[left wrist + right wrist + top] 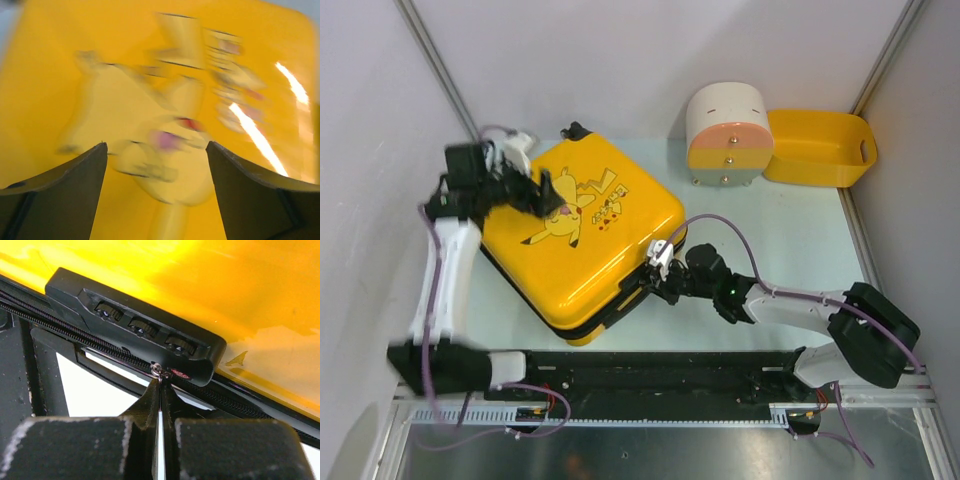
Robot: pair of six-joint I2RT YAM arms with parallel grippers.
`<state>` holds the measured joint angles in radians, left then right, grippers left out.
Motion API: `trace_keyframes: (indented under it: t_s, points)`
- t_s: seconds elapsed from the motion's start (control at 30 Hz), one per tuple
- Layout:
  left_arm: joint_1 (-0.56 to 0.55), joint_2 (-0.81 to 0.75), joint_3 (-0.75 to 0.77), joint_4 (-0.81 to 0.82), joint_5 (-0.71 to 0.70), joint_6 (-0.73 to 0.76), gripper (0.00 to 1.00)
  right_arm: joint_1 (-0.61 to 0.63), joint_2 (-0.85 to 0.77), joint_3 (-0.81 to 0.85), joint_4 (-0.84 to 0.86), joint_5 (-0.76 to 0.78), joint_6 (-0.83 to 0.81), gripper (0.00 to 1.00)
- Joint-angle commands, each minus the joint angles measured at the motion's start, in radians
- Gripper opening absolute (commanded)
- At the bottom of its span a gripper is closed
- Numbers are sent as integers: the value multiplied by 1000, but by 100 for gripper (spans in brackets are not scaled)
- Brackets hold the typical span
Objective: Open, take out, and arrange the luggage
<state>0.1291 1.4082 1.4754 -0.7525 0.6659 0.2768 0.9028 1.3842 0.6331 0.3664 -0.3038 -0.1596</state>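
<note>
The luggage (605,250), a yellow hard-shell suitcase with Pikachu print, is found closed and laid flat, turned diagonally, left of centre. A black three-dial combination lock (140,332) is fitted along the zipper (60,322), with the zipper pull (157,369) just below it.

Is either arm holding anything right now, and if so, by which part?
The right tool is shut on the zipper pull of the luggage, just below the combination lock. The left tool hangs open above the luggage, holding nothing.
</note>
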Motion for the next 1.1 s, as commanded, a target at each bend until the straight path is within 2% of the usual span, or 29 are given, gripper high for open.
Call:
trace_keyframes:
  t_s: [0.0, 0.03, 0.07, 0.1, 0.17, 0.2, 0.3, 0.33, 0.4, 0.5, 0.63, 0.73, 0.93, 1.07]
  points:
    - [-250, -352, -225, -84, 21, 212, 83, 7, 73, 91, 152, 66, 38, 0]
    - [-284, -392, -297, -96, 20, 243, 82, 4, 84, 99, 164, 60, 40, 0]
    - [-322, -469, -322, -103, 9, 260, 80, -1, 110, 108, 192, 57, 42, 0]
    - [-400, -498, -340, -111, -2, 274, 79, -4, 121, 122, 206, 51, 42, 0]
    - [-486, -566, -369, -136, -41, 295, 76, -5, 159, 146, 241, 57, 45, 0]
    - [-584, -580, -378, -148, -60, 292, 75, -4, 171, 160, 247, 61, 52, 0]
    - [-769, -609, -435, -173, -148, 263, 71, 8, 225, 221, 282, 72, 77, 0]
    - [-798, -617, -492, -171, -163, 274, 72, 11, 237, 246, 295, 72, 80, 0]
    - [-839, -650, -559, -168, -225, 312, 73, 19, 272, 278, 309, 71, 91, 0]
    - [-844, -675, -711, -85, -329, 370, 74, 28, 302, 327, 305, 78, 97, 0]
    - [-845, -657, -783, 98, -460, 384, 74, 34, 312, 339, 284, 94, 106, 0]
    - [-847, -638, -829, 201, -508, 372, 74, 36, 315, 341, 272, 100, 117, 0]
    - [-916, -629, -928, 350, -604, 364, 74, 35, 314, 340, 285, 123, 132, 0]
    - [-948, -556, -952, 400, -692, 351, 73, 30, 312, 341, 276, 123, 153, 0]
